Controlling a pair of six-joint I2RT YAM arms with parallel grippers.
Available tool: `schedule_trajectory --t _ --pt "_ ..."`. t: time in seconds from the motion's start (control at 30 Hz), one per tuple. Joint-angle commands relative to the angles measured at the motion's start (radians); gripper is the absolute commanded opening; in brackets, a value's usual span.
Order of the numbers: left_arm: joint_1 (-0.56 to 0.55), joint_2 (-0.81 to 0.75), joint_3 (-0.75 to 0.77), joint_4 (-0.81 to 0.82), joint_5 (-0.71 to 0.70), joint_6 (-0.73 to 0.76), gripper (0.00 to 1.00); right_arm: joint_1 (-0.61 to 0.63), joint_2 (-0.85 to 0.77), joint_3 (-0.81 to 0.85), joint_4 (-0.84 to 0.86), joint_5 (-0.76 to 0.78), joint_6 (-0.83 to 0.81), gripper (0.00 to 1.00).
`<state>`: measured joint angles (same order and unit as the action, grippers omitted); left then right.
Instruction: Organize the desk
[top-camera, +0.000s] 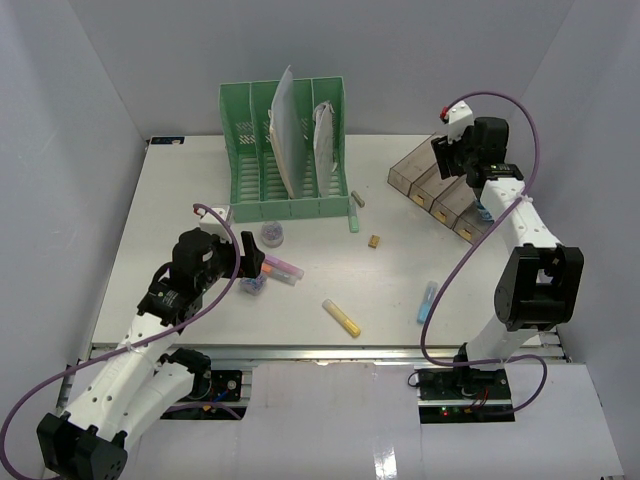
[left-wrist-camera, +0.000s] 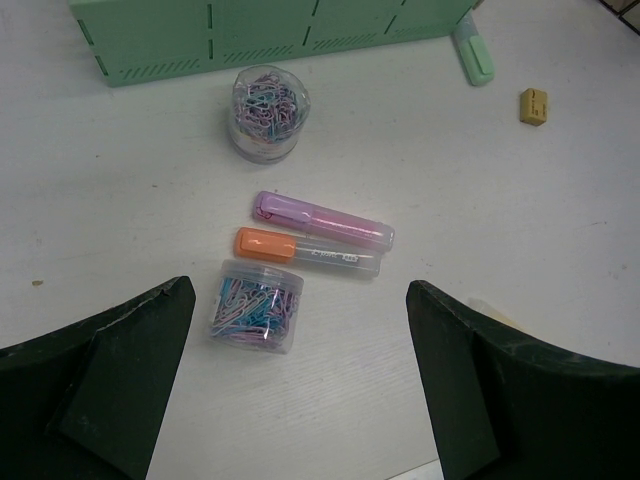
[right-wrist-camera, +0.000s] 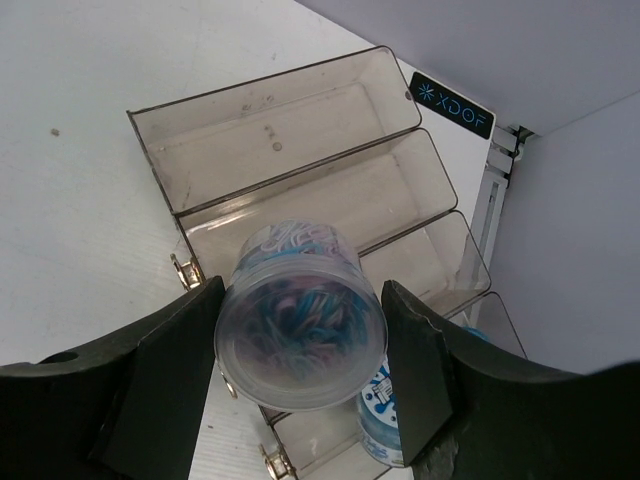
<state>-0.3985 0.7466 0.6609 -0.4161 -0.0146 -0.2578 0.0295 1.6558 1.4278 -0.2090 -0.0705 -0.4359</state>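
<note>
**Right arm grips a clip jar over the tray; left arm hangs open above the pens**

The desk (top-camera: 390, 280) fills the middle of the top view, a wide white tabletop with a metal rail along its lower edge.

In the upper right of the top view, the right gripper (right-wrist-camera: 302, 290) is over the clear brown tray (right-wrist-camera: 290, 130). Its wrist view shows both fingers (right-wrist-camera: 160, 380) pressed against the sides of a held clip jar (right-wrist-camera: 300, 340), a clear round tub full of coloured paper clips, with the jaws about halfway apart. The jar hangs above the tray's compartments. A blue and white object (right-wrist-camera: 380, 425) lies in a compartment at the bottom of that view.

In the left centre of the top view, the left gripper (left-wrist-camera: 298, 288) is spread as wide as it goes and holds nothing. Its dark fingers (left-wrist-camera: 120, 370) frame the lower corners of its wrist view. Between them a lying clip jar (left-wrist-camera: 255, 305) rests on its side on the desk. Just above it lie an orange-capped marker (left-wrist-camera: 305, 252) and a pink marker (left-wrist-camera: 322, 220), side by side. Higher up, an upright clip jar (left-wrist-camera: 268, 110) stands near the base of the green file rack (left-wrist-camera: 270, 30).

Papers (top-camera: 295, 135) stand in the rack's slots. A green marker (left-wrist-camera: 473, 58) and a small tan block (left-wrist-camera: 533, 105) lie to the right of the rack. Lower in the top view, a yellow marker (top-camera: 342, 318) and a blue marker (top-camera: 427, 300) lie well apart from each other.
</note>
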Motion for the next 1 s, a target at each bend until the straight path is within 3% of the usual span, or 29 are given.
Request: schedule_trajectory --t 0.0,0.23,0.7,0.87,0.97 --pt "0.004 -0.016 0.000 0.025 0.013 0.011 0.98 0.015 -0.036 -0.096 0.249 0.104 0.002 0.12" --pt "0.003 -0.003 -0.001 0.027 0.044 0.017 0.98 0.029 0.000 -0.172 0.335 0.179 -0.113 0.12" --pt "0.003 0.016 -0.004 0.027 0.030 0.020 0.98 -0.073 0.194 -0.046 0.337 0.239 -0.044 0.11" --pt "0.003 0.023 -0.004 0.026 0.030 0.020 0.98 -0.115 0.244 -0.010 0.334 0.250 -0.019 0.17" --pt "0.003 0.027 -0.005 0.026 0.030 0.020 0.98 -0.142 0.281 0.034 0.317 0.238 0.001 0.27"
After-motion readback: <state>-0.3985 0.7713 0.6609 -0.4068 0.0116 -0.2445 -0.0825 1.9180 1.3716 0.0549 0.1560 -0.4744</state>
